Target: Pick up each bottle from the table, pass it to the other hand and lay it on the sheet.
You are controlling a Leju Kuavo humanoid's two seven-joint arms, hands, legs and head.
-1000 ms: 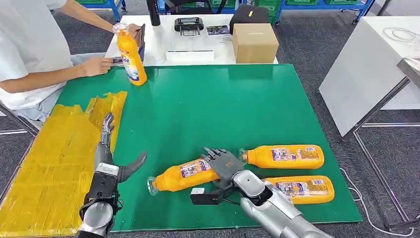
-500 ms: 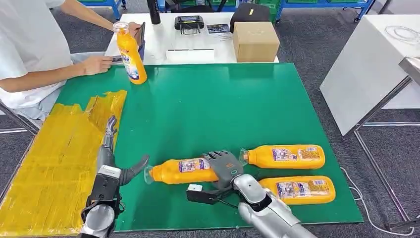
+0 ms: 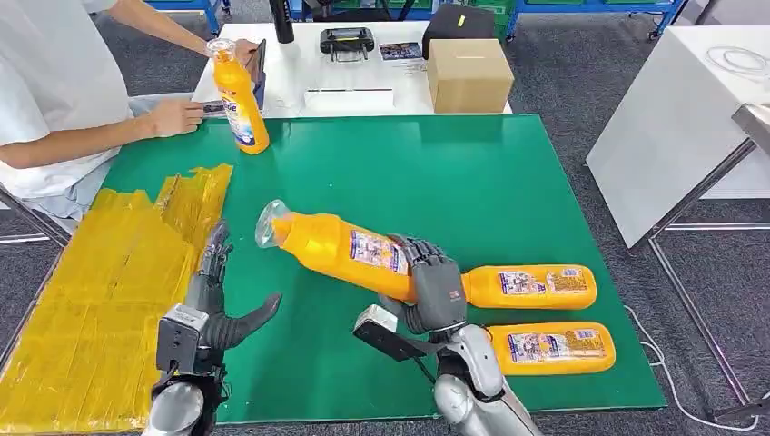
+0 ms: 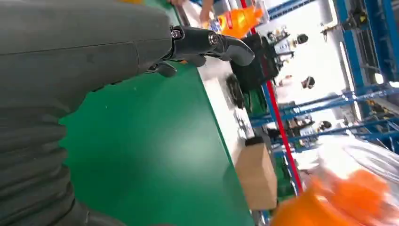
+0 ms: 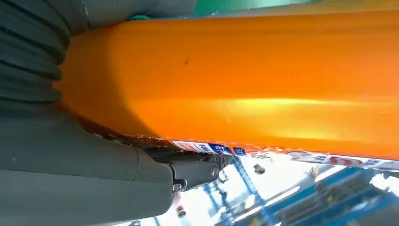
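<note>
Up off the green surface is coming the bottle that was lying flat a moment ago. My right hand is holding it near its fat end, fingers wrapped tight around it. It is hanging tilted in the air, its clear cap pointing up toward my left side. My left hand is waiting low beside the yellow sheet, fingers spread apart and holding nothing.

I think I am now starting the pass. To do it well, I should be bringing the cap end slowly toward my left hand. My left fingers need to be closing around the middle before my right fingers are letting go.

Two more bottles are lying to the right of my right hand.
</note>
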